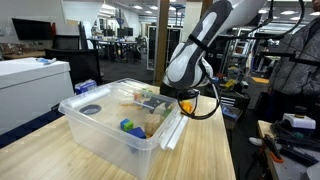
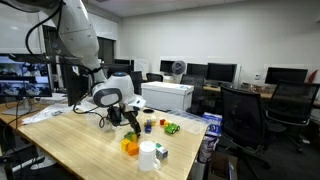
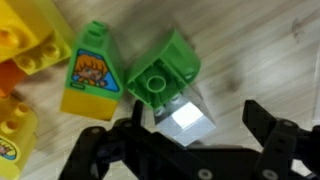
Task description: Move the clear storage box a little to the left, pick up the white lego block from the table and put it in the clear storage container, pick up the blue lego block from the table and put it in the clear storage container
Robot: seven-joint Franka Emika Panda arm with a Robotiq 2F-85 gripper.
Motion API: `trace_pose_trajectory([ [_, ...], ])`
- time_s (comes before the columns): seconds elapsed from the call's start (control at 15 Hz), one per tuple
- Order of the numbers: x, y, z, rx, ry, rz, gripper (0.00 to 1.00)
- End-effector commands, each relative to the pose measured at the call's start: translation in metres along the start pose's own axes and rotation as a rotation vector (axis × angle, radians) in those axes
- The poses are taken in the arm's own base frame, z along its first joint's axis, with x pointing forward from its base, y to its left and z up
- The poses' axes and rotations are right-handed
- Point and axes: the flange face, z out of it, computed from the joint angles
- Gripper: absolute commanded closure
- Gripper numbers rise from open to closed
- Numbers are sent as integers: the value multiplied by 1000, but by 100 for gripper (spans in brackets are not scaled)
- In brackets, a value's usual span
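White lego block (image 3: pixel 189 113) lies ungripped between the wide-spread fingers of the tool (image 3: pixel 192 128), beside a green block (image 3: pixel 163 70).

Storage box (image 1: pixel 100 130) on counter (image 1: pixel 200 155); gripper (image 1: pixel 185 103) over the counter just past its end. Wrist view: wedge block (image 3: pixel 92 70) left of one-stud block (image 3: pixel 165 72); small block (image 3: pixel 190 115) touching the one-stud block, between it and the gripper; further blocks (image 3: pixel 25 50) at far left.

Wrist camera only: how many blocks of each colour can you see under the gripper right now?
yellow blocks: 2, both cut off at the frame edge
orange block: 1, mostly cut off
green block: 1
green-and-yellow picture block: 1
white block: 1
Total: 6
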Motion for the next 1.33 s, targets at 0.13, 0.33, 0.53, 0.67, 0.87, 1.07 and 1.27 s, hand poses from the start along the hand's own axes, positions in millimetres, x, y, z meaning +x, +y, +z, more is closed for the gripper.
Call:
trace_pose_trajectory([
  [0.13, -15, 0, -9, -22, 17, -5, 0],
  [0.33, -10, -2, -13, -10, 52, -5, 0],
  [0.53, -5, -3, -17, -5, 87, 6, 33],
  [0.67, -4, -3, -17, -5, 86, 17, 49],
  [0.87, -6, -3, -17, -9, 76, 26, 69],
  [1.07, -6, -3, -18, -10, 75, 35, 86],
  [1.27, -6, -4, -23, -4, 80, 35, 86],
])
